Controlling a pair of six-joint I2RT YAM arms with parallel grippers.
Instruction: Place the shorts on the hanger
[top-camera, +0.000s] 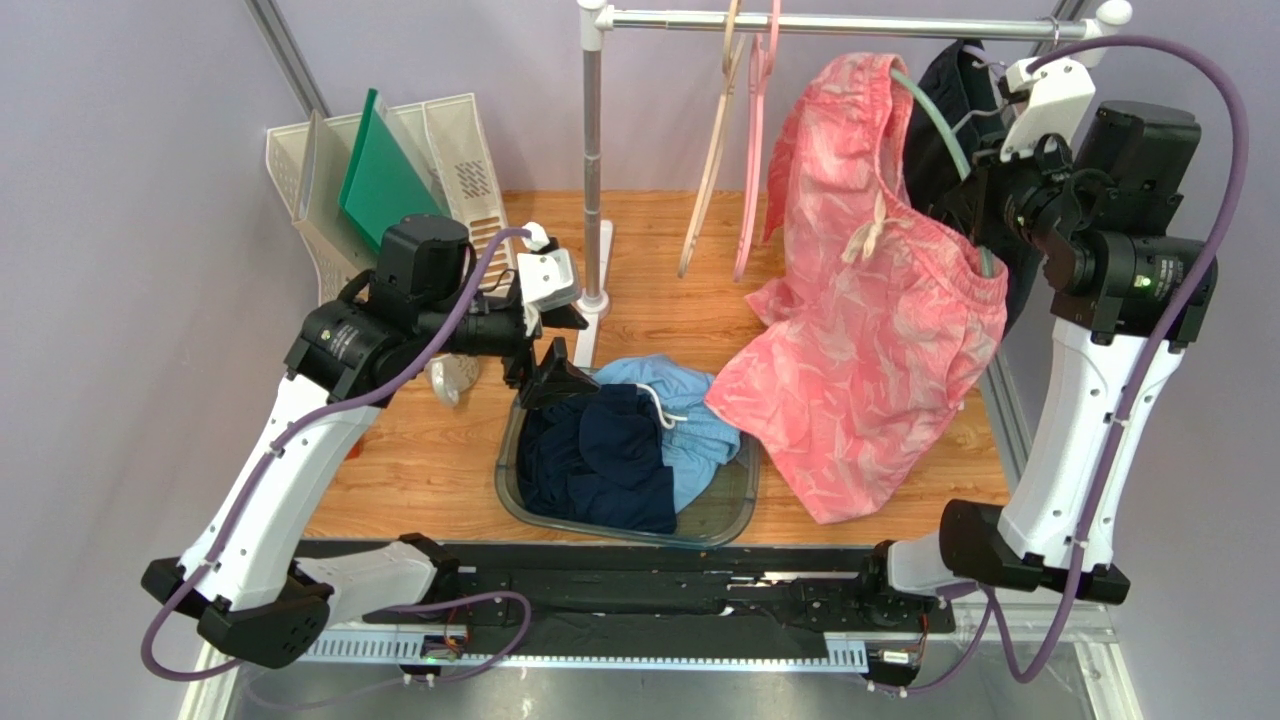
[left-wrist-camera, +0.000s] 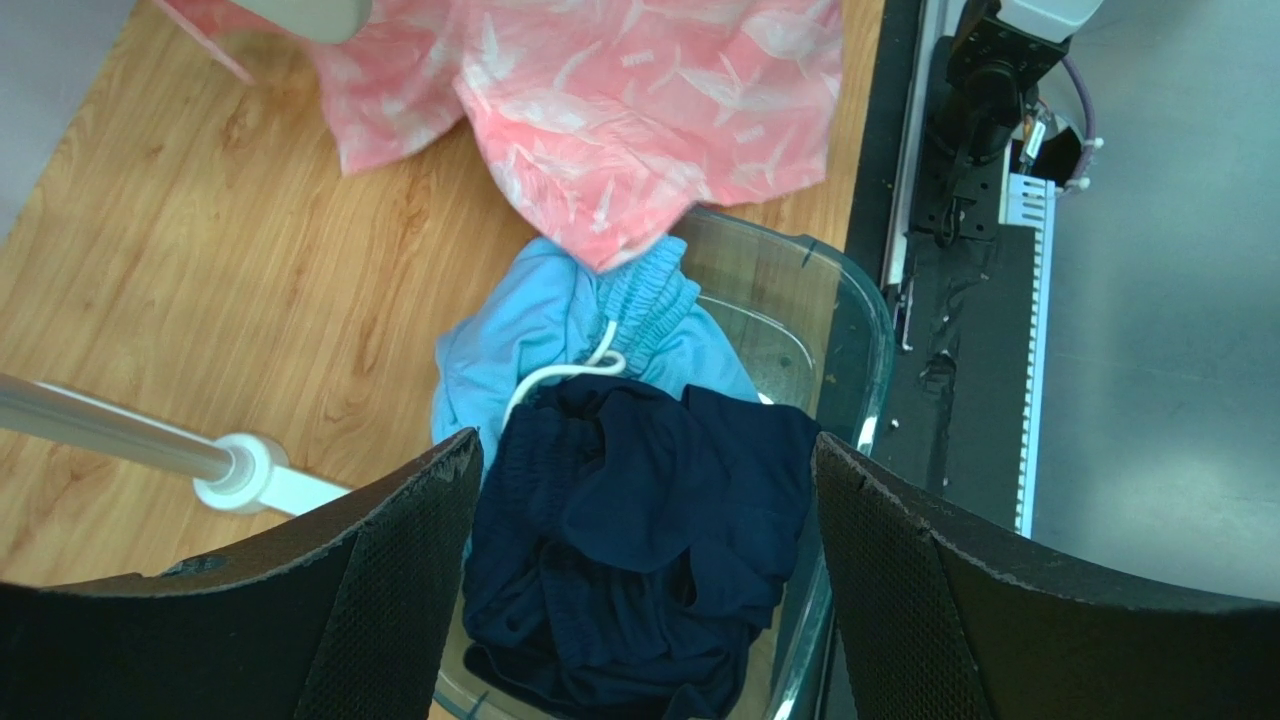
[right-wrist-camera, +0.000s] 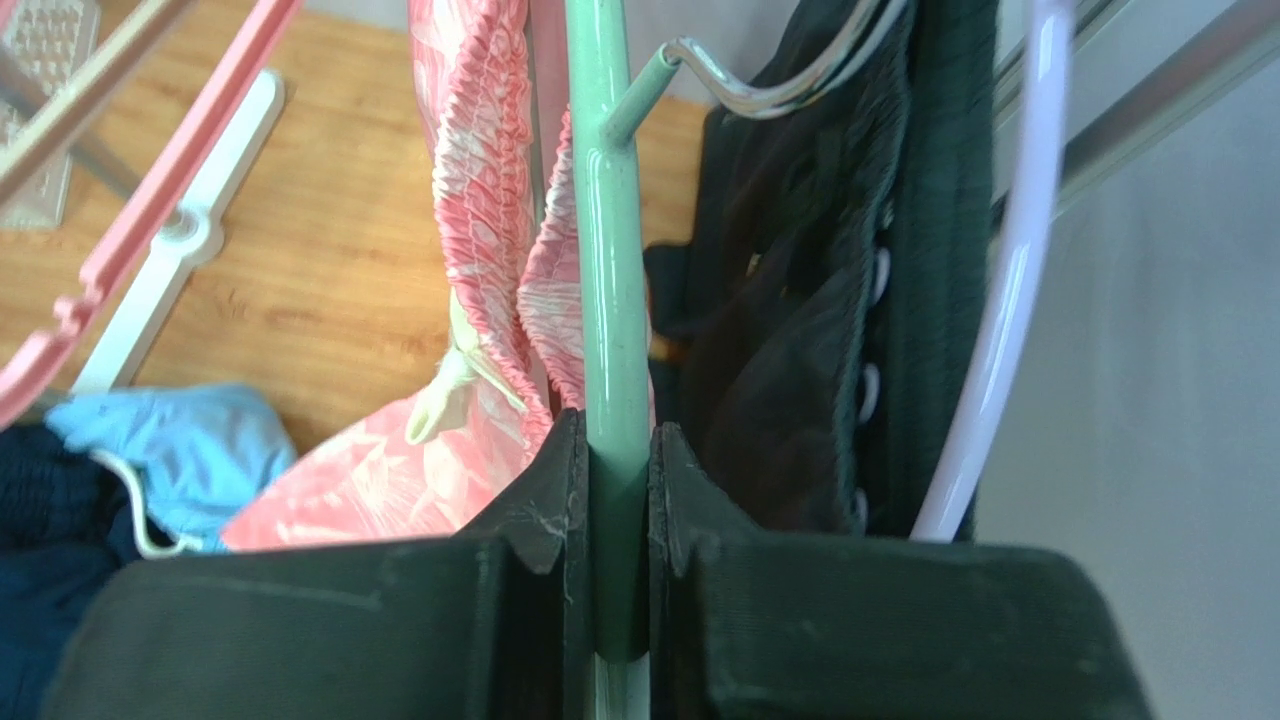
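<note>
1. The salmon-pink shorts (top-camera: 864, 323) hang at the right side of the wooden table (top-camera: 451, 465), below the metal rail (top-camera: 842, 23). Their gathered waist is up at the top, threaded over both arms of the sage-green hanger (top-camera: 935, 128), and the cream drawstring (top-camera: 867, 237) dangles down the front.
2. The lower leg hangs down above the table, and its hem shows in front of the light blue garment (top-camera: 684, 413) at the rim of the clear plastic tub (top-camera: 736, 518).
3. My right gripper (right-wrist-camera: 609, 450) is clamped on the hanger's green bar, with both black fingers (right-wrist-camera: 534, 510) pressed flat against it. The shorts' elastic waistband sits just beside that bar on its left in my wrist view.
4. The hanger's wire hook (right-wrist-camera: 751, 83) curves off to the right in front of a dark garment (right-wrist-camera: 812, 300); I cannot tell whether it sits on the rail.
5. My left gripper (left-wrist-camera: 646, 443) is spread wide with nothing between the fingers. It hovers over the tub, above the navy garments (left-wrist-camera: 646, 555).
6. A pink hanger (top-camera: 759, 150) and a beige hanger (top-camera: 714, 150) hang from the rail, left of the shorts.
</note>
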